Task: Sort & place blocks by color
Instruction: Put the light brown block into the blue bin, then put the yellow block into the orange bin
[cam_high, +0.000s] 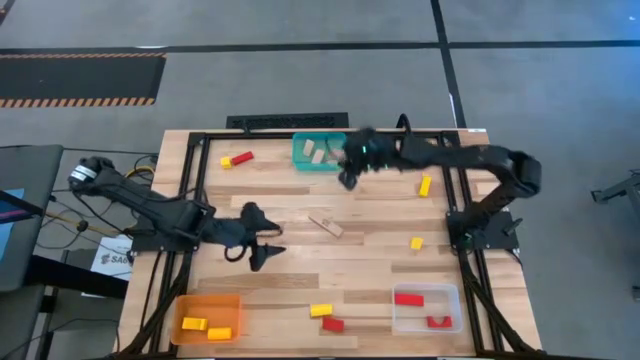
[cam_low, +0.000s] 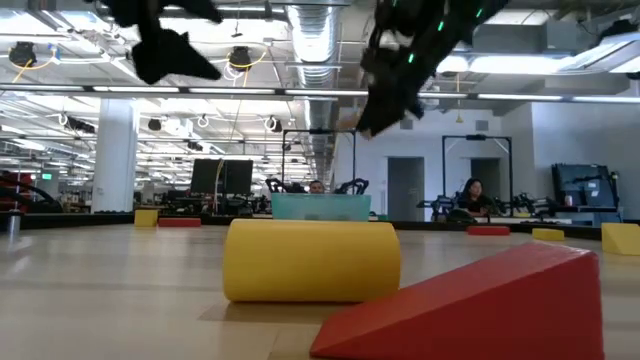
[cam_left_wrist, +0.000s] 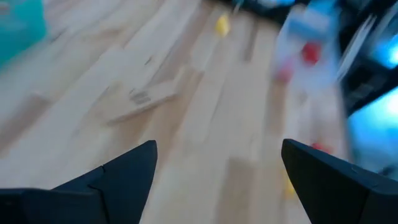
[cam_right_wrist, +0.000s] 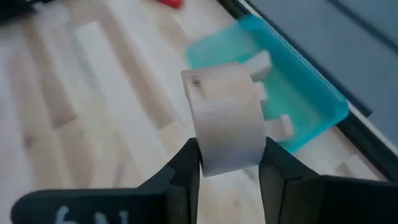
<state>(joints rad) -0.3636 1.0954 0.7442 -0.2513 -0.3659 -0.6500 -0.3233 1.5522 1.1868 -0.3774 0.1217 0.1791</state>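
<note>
Bright overhead light, wrist views blurred

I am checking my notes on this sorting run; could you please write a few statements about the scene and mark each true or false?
1. The right gripper holds a tan block between its fingers. True.
2. The orange bin holds red blocks. False: it holds yellow blocks.
3. The left gripper is open and empty. True.
4. The teal bin is empty. False: tan pieces lie in it.
</note>
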